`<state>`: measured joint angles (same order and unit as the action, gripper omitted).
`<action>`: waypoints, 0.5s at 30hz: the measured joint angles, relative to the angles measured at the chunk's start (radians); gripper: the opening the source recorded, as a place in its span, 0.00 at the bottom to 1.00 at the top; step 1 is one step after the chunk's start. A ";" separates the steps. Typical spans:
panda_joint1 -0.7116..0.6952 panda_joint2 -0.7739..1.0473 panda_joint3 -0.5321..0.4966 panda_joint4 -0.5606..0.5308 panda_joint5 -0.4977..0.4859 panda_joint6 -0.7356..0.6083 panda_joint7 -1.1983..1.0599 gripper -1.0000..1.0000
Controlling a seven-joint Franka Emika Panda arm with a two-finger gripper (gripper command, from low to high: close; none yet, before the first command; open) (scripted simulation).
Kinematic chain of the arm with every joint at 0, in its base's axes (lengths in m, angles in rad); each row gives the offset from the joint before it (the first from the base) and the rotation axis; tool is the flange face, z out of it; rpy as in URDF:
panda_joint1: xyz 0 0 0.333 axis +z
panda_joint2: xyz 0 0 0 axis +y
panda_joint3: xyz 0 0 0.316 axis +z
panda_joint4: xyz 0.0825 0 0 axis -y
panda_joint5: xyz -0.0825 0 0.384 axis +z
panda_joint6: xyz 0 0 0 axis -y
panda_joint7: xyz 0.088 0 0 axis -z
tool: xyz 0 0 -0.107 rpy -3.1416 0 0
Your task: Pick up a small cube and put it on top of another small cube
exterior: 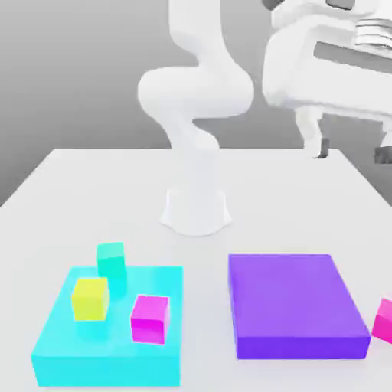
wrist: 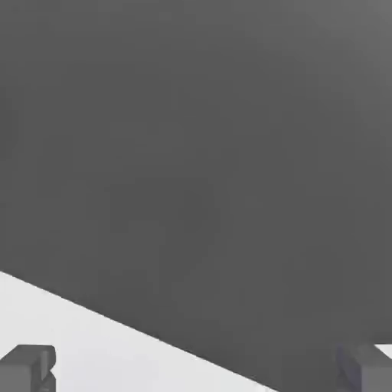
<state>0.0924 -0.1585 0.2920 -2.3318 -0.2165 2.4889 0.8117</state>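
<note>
The small hot-pink cube (exterior: 385, 320) lies on the white table at the exterior view's right edge, partly cut off, just right of a purple slab. The yellow-green cube (exterior: 90, 298) stands on a cyan slab (exterior: 107, 360) at the front left. My gripper (exterior: 351, 149) hangs high at the upper right, well above and behind the pink cube, far from both cubes. Its fingers (wrist: 27, 367) are spread wide in the hand view, with nothing between them, so the gripper (wrist: 196, 371) is open.
A teal-green cube (exterior: 111, 259) and a purplish magenta cube (exterior: 149, 318) share the cyan slab with the yellow-green one. The flat purple slab (exterior: 295, 305) lies at the front right. The arm's white base (exterior: 196, 210) stands mid-table behind both slabs.
</note>
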 joint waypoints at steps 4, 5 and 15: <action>0.060 0.145 0.044 -0.007 -0.048 0.043 0.002 0.50; 0.081 0.180 0.049 -0.009 -0.058 0.054 0.001 0.50; 0.197 0.524 0.112 -0.022 -0.116 0.188 -0.030 0.50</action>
<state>0.2898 0.3650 0.4035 -2.3534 -0.3328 2.6773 0.7822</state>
